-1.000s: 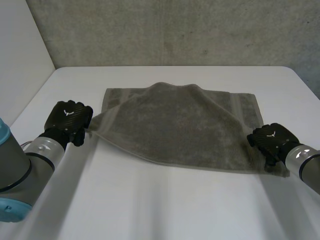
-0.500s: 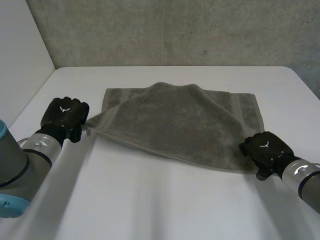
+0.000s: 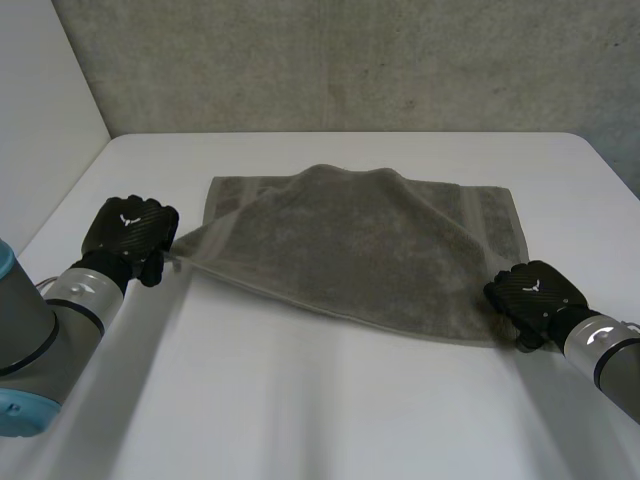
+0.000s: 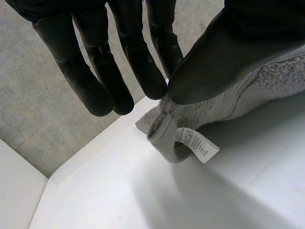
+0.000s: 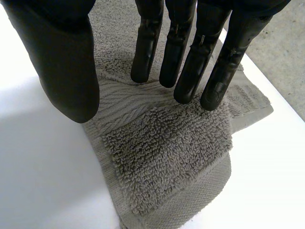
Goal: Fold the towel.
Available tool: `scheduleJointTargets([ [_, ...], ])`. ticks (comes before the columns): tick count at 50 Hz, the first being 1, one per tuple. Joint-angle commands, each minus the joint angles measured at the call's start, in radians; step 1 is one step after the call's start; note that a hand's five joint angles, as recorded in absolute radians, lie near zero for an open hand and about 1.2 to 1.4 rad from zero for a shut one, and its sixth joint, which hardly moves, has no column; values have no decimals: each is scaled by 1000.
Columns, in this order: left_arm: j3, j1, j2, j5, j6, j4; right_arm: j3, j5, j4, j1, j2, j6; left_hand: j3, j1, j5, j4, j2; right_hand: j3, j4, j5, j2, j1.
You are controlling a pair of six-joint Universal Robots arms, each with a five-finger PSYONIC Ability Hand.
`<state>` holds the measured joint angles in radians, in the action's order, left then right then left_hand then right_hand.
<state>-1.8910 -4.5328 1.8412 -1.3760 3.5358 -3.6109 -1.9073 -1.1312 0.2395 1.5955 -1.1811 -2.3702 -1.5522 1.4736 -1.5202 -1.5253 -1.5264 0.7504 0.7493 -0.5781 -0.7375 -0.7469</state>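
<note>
A grey towel (image 3: 360,250) lies spread on the white table (image 3: 320,420), its far side bunched up and folded toward the middle. My left hand (image 3: 128,232) holds the towel's left corner well off the table. In the left wrist view the thumb (image 4: 214,62) pinches the towel (image 4: 257,90) against a fingertip, and a white label (image 4: 198,145) hangs below the corner. My right hand (image 3: 535,293) is at the towel's near right corner. In the right wrist view its fingers (image 5: 183,62) are nearly straight over the doubled-over towel corner (image 5: 162,148), with the thumb (image 5: 66,71) apart beside them.
A rough grey wall (image 3: 350,60) stands behind the table's far edge. Bare white tabletop stretches in front of the towel between my two arms.
My right hand has moved inward along the near right corner, which now lies tucked in under it. My left hand drew the left corner slightly away from me and has held since.
</note>
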Motion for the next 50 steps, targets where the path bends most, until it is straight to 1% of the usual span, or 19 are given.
scheduleJointTargets([
  [1,1,0,1,0,0,0,10,-2,0,0,11,0,156,-77,298,129,130,13,14,-11,-26,-16],
  [3,1,0,1,0,0,0,13,-2,0,-2,17,0,156,-77,298,129,130,36,37,-34,-49,-40],
  [5,0,1,3,0,0,0,20,-5,0,-2,26,0,156,-77,298,129,130,127,128,-125,-140,-130],
  [12,0,1,6,0,0,0,31,-9,0,0,31,0,156,-77,298,129,130,197,199,-195,-210,-201],
  [25,0,1,6,0,0,0,44,-10,0,1,54,2,156,-77,298,129,130,207,208,-204,-219,-210],
  [30,-2,3,6,0,0,0,47,-12,0,1,58,2,156,-77,298,129,130,283,284,-281,-296,-286],
  [32,-2,1,6,0,0,0,48,-13,0,3,60,3,156,-77,298,129,130,382,383,-380,-395,-386],
  [33,-2,1,6,0,0,0,48,-13,0,3,60,3,156,-77,298,129,130,383,384,-380,-396,-386],
  [35,-2,3,6,0,0,0,51,-13,-2,3,61,3,156,-77,298,129,130,546,547,-544,-559,-550],
  [36,-2,3,6,0,0,0,51,-13,-2,3,61,3,156,-77,298,129,130,547,548,-545,-560,-551],
  [37,-2,3,6,0,0,0,53,-13,-3,3,61,3,156,-77,298,129,130,645,646,-643,-658,-648],
  [46,-5,3,6,0,0,1,57,-18,-16,-3,43,3,156,-77,298,129,130,646,647,-644,-659,-649],
  [48,-6,3,-6,-2,0,1,57,-18,-31,-8,-6,-3,156,-77,298,129,130,646,647,-644,-659,-649],
  [49,-6,3,-7,-2,0,1,57,-18,-31,-8,-6,-3,156,-77,298,129,130,646,647,-644,-659,-649],
  [50,-10,3,-13,-2,0,3,57,-16,-43,-17,-47,-13,156,-77,298,129,130,646,647,-644,-659,-649],
])
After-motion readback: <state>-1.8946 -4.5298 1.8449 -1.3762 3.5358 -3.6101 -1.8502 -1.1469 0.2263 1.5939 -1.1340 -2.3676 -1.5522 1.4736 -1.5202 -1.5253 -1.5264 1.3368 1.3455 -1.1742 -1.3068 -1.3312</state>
